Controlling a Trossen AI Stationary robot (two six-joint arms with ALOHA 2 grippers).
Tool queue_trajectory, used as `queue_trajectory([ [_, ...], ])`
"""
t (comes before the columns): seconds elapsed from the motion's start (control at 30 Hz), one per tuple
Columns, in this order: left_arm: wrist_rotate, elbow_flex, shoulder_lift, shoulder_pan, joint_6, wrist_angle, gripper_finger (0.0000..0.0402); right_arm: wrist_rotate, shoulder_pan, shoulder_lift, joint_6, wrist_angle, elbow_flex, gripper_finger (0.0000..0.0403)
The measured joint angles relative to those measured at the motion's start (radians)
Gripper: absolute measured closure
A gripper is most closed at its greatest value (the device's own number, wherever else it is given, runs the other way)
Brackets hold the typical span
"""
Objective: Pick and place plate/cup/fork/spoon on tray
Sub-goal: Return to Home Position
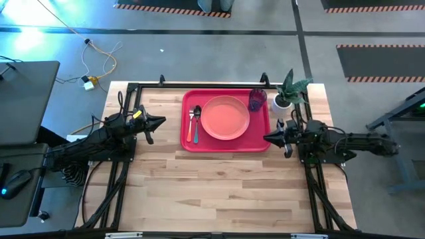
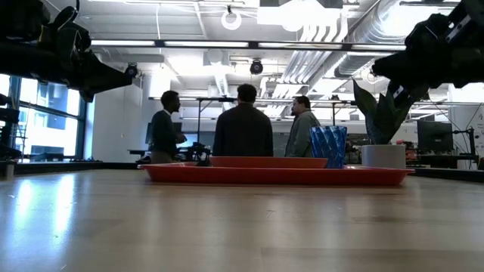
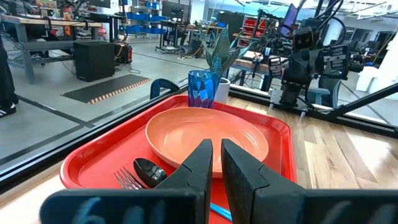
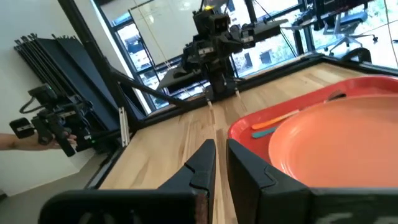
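The red tray (image 1: pixel 226 143) sits at the far middle of the wooden table (image 1: pixel 219 192). On the tray, the salmon-pink plate (image 1: pixel 225 118) lies at centre. The orange-handled fork (image 1: pixel 190 126) and teal-handled spoon (image 1: pixel 196 124) lie side by side just left of the plate. The blue cup (image 1: pixel 257 99) stands upright in the tray's far right corner. A white pot with a green plant (image 1: pixel 285 97) stands just outside that corner.

The left gripper (image 1: pixel 161 121) hangs above the table, left of the tray and apart from it, fingers (image 3: pixel 200 163) pressed nearly together, holding nothing. The right gripper (image 1: pixel 267 139) is at the tray's right edge, fingers (image 4: pixel 201 163) likewise nearly closed and empty.
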Motion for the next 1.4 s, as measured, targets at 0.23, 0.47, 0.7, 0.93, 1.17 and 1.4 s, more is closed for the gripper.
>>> queue_trajectory([
  [0.23, 0.0, 0.0, 0.0, 0.0, 0.047, 0.0, 0.0377, 0.009, 0.0, -0.024, -0.063, -0.051, -0.002, 0.0373],
  [0.47, 0.0, 0.0, 0.0, 0.0, 0.212, 0.0, 0.0377, 0.092, 0.0, -0.024, -0.081, -0.131, -0.002, 0.0373],
  [0.7, 0.0, 0.0, 0.0, 0.0, 0.297, 0.0, 0.0377, 0.119, 0.0, -0.024, -0.057, -0.139, -0.002, 0.0373],
  [0.93, 0.0, 0.0, 0.0, 0.0, 0.296, 0.0, 0.0377, 0.118, 0.0, -0.024, -0.074, -0.14, -0.002, 0.0373],
  [1.17, 0.0, 0.0, 0.0, 0.0, 0.247, 0.0, 0.0377, 0.116, 0.0, -0.024, -0.075, -0.14, -0.002, 0.0373],
  [1.4, 0.0, 0.0, 0.0, 0.0, 0.209, 0.0, 0.0377, 0.116, 0.0, -0.024, -0.075, -0.14, -0.002, 0.0373],
])
